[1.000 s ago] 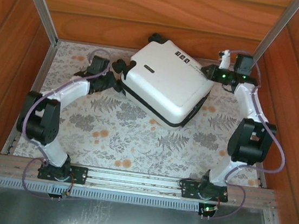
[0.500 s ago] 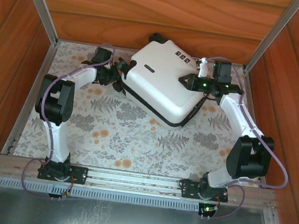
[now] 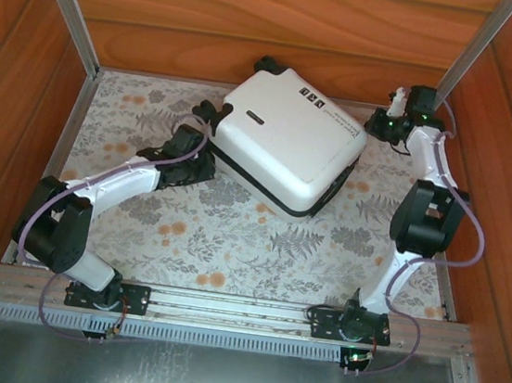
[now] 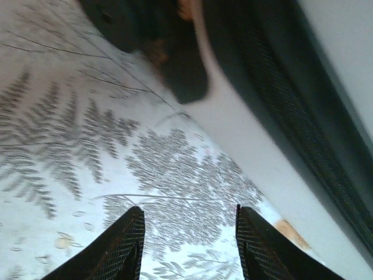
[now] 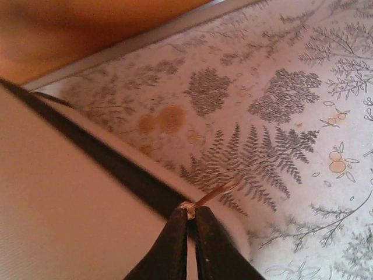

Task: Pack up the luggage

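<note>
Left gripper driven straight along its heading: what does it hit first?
Likely the tablecloth beside the suitcase; left gripper is angled low.

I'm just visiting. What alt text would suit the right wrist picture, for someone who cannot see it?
The right end effector, dark and shut, appears to pinch a small zipper pull at the edge of a white suitcase on the left. Behind lies a fern-print tablecloth, with a wooden wall above.
</note>
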You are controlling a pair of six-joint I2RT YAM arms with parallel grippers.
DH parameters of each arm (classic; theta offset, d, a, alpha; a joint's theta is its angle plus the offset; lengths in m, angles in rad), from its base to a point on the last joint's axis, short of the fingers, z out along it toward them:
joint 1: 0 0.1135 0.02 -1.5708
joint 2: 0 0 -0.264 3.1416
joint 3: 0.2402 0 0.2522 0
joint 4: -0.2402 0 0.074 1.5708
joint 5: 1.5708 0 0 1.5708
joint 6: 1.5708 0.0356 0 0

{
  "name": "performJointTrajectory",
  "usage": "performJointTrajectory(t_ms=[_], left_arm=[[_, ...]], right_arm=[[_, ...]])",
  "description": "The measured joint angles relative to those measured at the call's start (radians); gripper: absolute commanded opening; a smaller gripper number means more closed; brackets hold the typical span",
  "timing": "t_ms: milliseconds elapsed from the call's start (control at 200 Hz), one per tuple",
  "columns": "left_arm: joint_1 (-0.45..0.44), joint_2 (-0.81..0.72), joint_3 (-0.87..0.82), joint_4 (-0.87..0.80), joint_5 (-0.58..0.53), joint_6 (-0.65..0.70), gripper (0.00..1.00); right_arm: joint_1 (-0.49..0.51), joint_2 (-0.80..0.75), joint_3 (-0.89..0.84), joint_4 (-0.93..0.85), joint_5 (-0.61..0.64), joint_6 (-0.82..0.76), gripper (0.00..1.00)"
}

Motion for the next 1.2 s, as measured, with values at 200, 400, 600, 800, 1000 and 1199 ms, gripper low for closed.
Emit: performJointTrajectory(t_ms=[200, 400, 600, 800, 1000, 1199], left_arm=[[-0.004, 0.124, 0.143, -0.008, -0.010, -0.017, 0.47], [0.061, 0.245, 0.268, -0.014, -0.029, -0.013, 0.46], [0.164, 0.285, 0.274, -0.016, -0.023, 0.013, 0.47], [0.300, 0.316, 0.309, -0.032, -0.029, 0.078, 0.55], [0.298, 0.126, 0.203, -0.002, -0.090, 0.099, 0.68], [0.222, -0.498, -0.216, 0.059, -0.160, -0.078, 0.77]], right_arm=[[-0.002, 0.032, 0.003, -0.075, -0.070, -0.069, 0.11], [0.026, 0.032, 0.005, -0.110, -0.102, -0.210, 0.11], [0.119, -0.007, -0.079, -0.117, -0.159, -0.302, 0.11], [0.261, -0.126, -0.240, -0.109, -0.215, -0.283, 0.12], [0.386, -0.246, -0.380, -0.026, -0.238, -0.158, 0.13], [0.387, -0.554, -0.723, 0.175, -0.113, 0.009, 0.26]])
